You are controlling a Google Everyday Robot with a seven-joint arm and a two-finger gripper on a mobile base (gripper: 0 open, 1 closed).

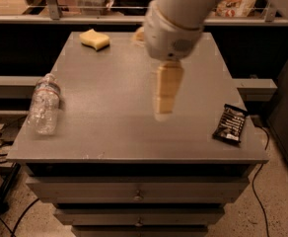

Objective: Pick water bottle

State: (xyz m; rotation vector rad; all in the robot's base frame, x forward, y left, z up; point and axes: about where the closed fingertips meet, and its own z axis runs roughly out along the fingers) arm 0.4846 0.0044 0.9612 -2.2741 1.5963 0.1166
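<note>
The gripper is hanging over the middle of the table, pointing down, with nothing visibly held. It is open. The water bottle is lying on its side at the table's left edge, cap toward the far side, well apart from the gripper. A yellow sponge is sitting near the far left corner. A dark snack packet is lying near the right front edge.
</note>
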